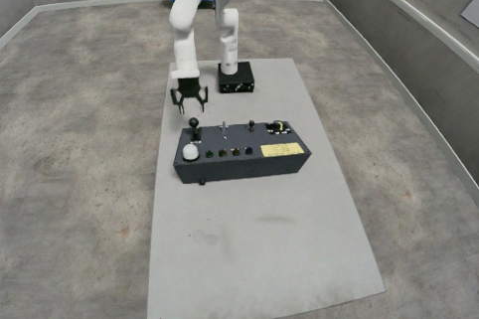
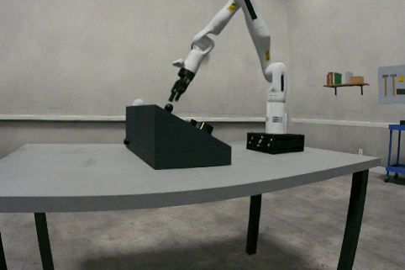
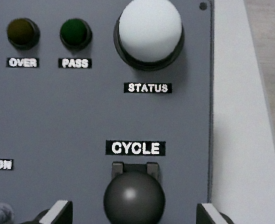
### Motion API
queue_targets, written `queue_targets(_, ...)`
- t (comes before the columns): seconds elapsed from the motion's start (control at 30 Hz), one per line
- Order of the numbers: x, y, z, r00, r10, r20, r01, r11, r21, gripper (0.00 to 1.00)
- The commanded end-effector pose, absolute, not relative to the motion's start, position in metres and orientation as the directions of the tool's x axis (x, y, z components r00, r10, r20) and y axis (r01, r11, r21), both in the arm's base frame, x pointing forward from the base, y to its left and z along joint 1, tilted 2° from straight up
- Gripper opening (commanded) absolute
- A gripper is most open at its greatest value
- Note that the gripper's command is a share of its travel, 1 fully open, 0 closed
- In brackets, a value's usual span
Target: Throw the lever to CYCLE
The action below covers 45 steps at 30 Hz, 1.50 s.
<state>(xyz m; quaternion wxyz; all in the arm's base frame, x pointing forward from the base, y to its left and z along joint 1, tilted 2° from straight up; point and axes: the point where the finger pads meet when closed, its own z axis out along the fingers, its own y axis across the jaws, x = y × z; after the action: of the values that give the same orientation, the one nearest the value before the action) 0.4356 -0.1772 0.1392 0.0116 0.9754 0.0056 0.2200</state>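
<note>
A dark sloped console (image 1: 240,153) sits on the grey table. Its lever with a black ball knob (image 1: 193,121) stands at the panel's left end, just below the CYCLE label (image 3: 135,148) in the wrist view, where the knob (image 3: 134,198) fills the lower middle. My gripper (image 1: 189,106) is open and empty, hovering a little above and behind the knob, clear of it. Its fingertips show at the bottom edge of the wrist view, one on each side of the knob without touching. From the side the gripper (image 2: 177,95) hangs just above the knob (image 2: 169,108).
A white STATUS dome (image 3: 149,30) sits near the panel's left front, with PASS (image 3: 75,32) and OVER (image 3: 22,31) lamps beside it. A toggle (image 1: 225,129), a small black lever (image 1: 251,123), a rotary knob (image 1: 276,126) and a yellow plate (image 1: 281,149) lie further right. The arm's base (image 1: 236,78) stands behind.
</note>
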Motion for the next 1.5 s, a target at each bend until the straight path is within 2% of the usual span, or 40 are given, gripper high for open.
queue_targets(0.0, 0.431, -0.177, 0.151, 0.906, 0.016, 0.424, 0.006, -1.000, 0.025, 0.77)
queue_targets(0.6, 0.418, -0.176, 0.180, 0.906, 0.016, 0.424, 0.006, -1.000, 0.025, 0.77)
queue_targets(0.63, 0.418, -0.176, 0.180, 0.906, 0.016, 0.424, 0.006, -1.000, 0.025, 1.00)
queue_targets(1.47, 0.418, -0.176, 0.180, 0.906, 0.016, 0.424, 0.006, -1.000, 0.025, 1.00)
